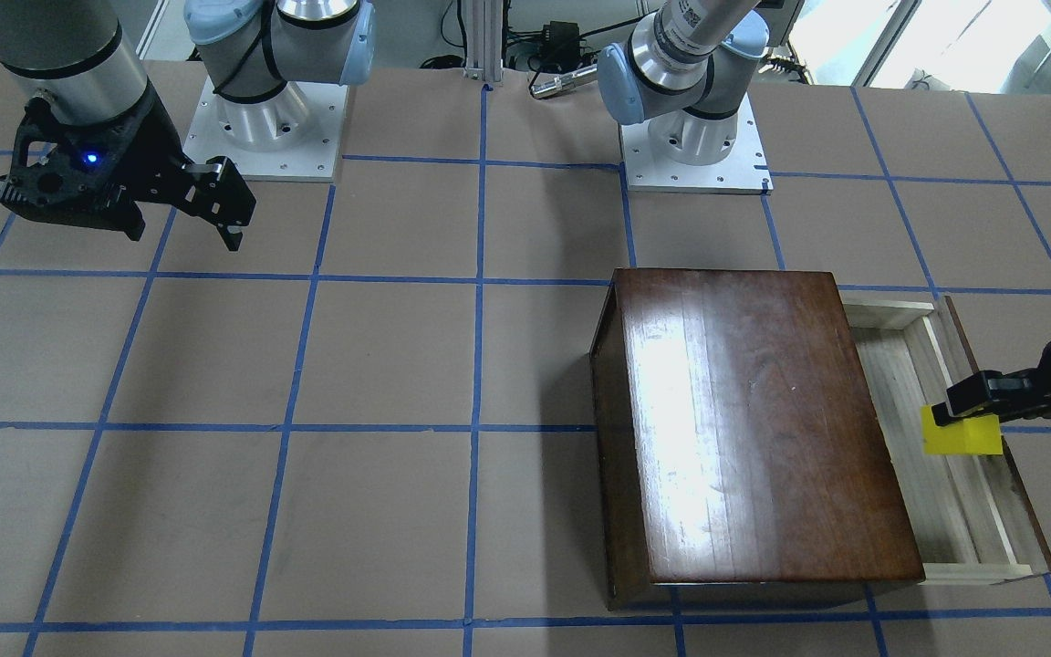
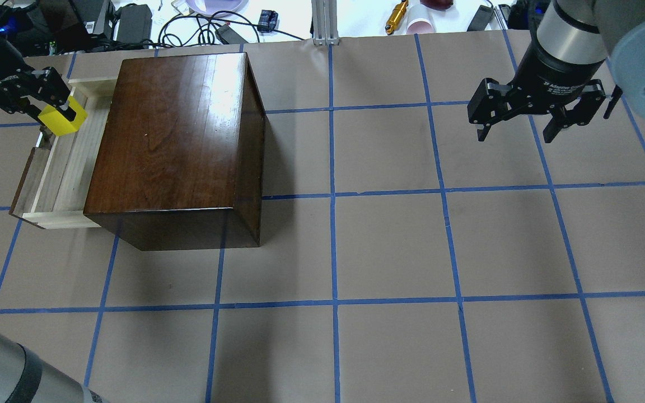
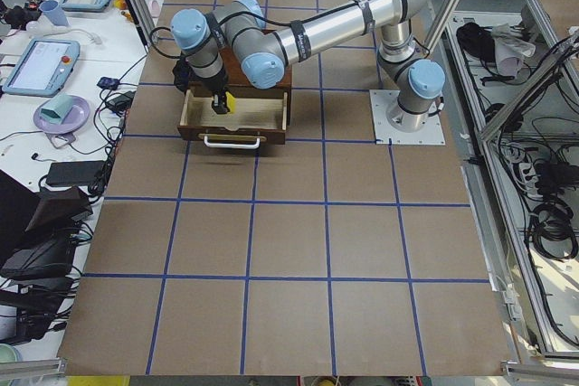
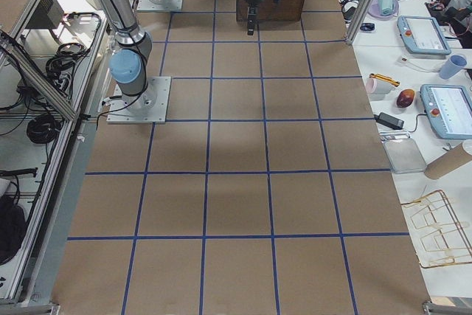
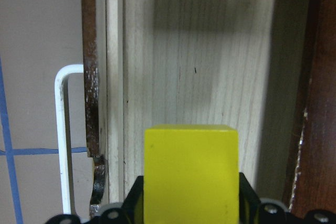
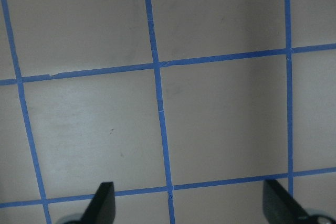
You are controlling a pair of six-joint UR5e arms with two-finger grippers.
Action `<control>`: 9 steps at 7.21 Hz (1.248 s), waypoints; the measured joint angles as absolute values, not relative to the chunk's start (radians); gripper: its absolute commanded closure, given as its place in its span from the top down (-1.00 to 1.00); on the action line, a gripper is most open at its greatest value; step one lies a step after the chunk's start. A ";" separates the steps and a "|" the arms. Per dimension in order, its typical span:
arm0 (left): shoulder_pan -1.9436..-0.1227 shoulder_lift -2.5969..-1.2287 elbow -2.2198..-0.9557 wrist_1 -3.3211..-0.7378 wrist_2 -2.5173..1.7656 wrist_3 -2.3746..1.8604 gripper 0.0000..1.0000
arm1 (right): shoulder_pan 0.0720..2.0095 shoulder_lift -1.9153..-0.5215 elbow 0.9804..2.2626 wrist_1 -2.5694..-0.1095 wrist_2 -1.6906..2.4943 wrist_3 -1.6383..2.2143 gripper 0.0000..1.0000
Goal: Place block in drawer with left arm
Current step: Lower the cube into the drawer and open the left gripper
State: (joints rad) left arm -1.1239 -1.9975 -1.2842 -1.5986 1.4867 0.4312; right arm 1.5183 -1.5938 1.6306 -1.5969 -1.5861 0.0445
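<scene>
The yellow block hangs above the pulled-out drawer, held by my left gripper, which is shut on it. In the left wrist view the block sits between the jaws over the pale wood floor, with the white handle at the left. The drawer belongs to the dark-brown cabinet. My right gripper stands open over bare table, far from the cabinet; its fingertips hold nothing.
Blue tape lines grid the brown table. Cables, a cup and tools lie past the far edge. The arm bases stand on plates at the robot's side. A bench with tablets stands along one side of the table.
</scene>
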 measured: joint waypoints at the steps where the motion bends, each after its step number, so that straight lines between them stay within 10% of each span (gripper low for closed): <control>1: -1.124 -2.006 -1.302 -1.584 1.487 0.433 -1.00 | 1.518 -1.594 1.631 -1.597 -1.586 0.044 1.00; 3: -1.125 -2.019 -1.344 -1.547 1.486 0.434 -0.86 | 1.518 -1.594 1.631 -1.597 -1.586 0.044 1.00; 5: -1.125 -2.020 -1.374 -1.526 1.485 0.434 0.94 | 1.519 -1.594 1.631 -1.597 -1.586 0.044 1.00; 9: -1.123 -2.001 -1.383 -1.559 1.484 0.464 1.00 | 1.519 -1.594 1.631 -1.597 -1.586 0.044 1.00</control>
